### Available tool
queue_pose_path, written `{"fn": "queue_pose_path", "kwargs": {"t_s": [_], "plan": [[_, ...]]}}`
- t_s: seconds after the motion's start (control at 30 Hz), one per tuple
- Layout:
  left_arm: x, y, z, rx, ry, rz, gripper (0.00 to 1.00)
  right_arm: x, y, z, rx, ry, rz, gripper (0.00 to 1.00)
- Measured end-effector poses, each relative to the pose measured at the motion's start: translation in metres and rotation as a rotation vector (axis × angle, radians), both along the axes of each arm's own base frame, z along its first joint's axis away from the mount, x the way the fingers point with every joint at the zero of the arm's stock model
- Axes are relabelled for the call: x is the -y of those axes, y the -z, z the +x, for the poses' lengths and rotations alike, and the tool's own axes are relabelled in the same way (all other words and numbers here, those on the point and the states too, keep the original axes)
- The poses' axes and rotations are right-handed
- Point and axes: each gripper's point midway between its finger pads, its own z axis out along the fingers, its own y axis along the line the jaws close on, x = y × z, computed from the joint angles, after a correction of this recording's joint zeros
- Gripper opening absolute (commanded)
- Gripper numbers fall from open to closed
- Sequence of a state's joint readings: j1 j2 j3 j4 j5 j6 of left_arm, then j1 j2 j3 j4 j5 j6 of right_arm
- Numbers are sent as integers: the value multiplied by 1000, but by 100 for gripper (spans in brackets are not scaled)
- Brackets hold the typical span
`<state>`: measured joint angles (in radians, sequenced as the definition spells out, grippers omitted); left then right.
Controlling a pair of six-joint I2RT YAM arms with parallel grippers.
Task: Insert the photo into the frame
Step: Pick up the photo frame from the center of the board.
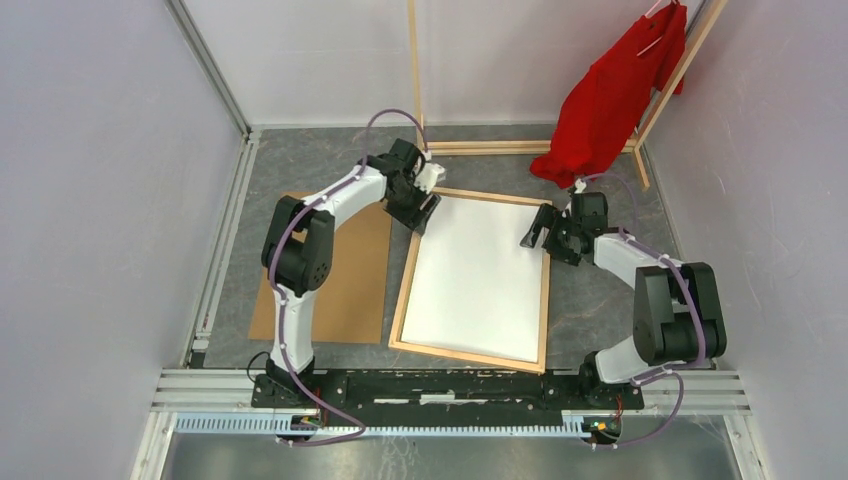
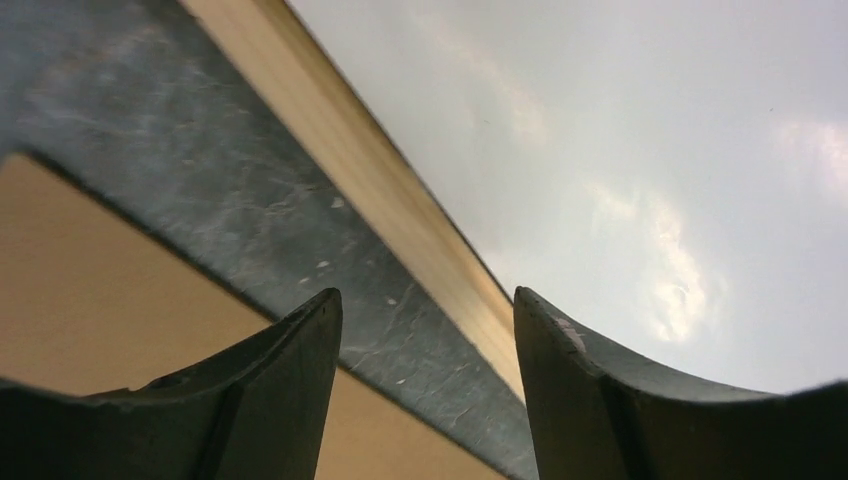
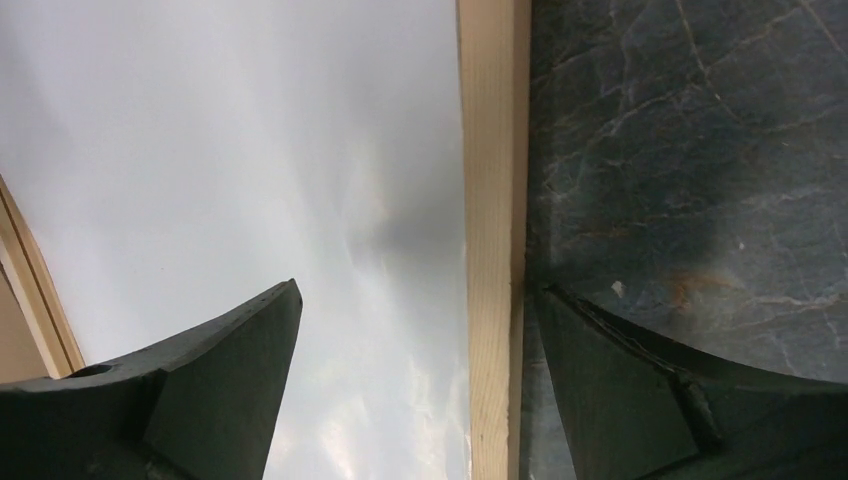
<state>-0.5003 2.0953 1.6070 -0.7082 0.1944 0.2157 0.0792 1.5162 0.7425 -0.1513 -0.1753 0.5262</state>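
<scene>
From above, a grey marbled table point(image 1: 585, 300) stands between pale walls point(image 1: 90, 200), with a red shirt point(image 1: 610, 100) on a wooden rack point(image 1: 412, 70) behind and a brown board point(image 1: 345, 290) at left. The photo point(image 1: 475, 280), plain white side up, lies inside the light wood frame point(image 1: 467, 357). In the left wrist view, the left gripper point(image 2: 428, 291) has its jaws parted above one frame rail. In the right wrist view, the right gripper point(image 3: 418, 286) gapes wide astride the opposite rail and holds nothing.

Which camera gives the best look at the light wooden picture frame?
The top external view: the whole thin rectangular light-wood frame shows, lying flat around the white sheet. Each wrist view catches only short strips of one or two rails.
</scene>
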Motion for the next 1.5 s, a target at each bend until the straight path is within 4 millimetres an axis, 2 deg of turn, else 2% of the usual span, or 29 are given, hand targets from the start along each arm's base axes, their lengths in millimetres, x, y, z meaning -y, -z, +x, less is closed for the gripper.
{"fn": "queue_pose_path", "kwargs": {"t_s": [0.13,0.3,0.4,0.53,0.77,1.0,1.17,1.23,1.33,1.47,1.5], "plan": [[-12,-26,24,11,-46,-71,80,10,0,-6,-1,25,12,96],[-44,-42,35,28,-113,-88,78,17,0,-15,10,33,19,97],[-59,-29,24,22,-129,-44,75,15,-1,-22,13,20,32,97],[-61,8,-6,-48,-105,19,74,11,-1,-27,27,5,58,98],[-32,11,-15,8,-24,59,73,-4,-4,-33,50,-31,148,98],[-36,13,-14,22,-32,92,72,-10,-11,-30,99,3,259,94],[-45,14,-11,31,-46,130,72,-20,-18,-42,115,67,394,93],[-50,15,-9,34,-57,149,72,-25,-24,-45,131,102,465,92],[-62,16,-3,46,-85,185,72,-32,-44,-46,199,161,610,91],[-70,16,1,43,-105,191,71,-46,-87,-43,283,145,796,91],[-65,17,0,41,-96,181,71,-58,-103,-48,291,82,856,91]]}}
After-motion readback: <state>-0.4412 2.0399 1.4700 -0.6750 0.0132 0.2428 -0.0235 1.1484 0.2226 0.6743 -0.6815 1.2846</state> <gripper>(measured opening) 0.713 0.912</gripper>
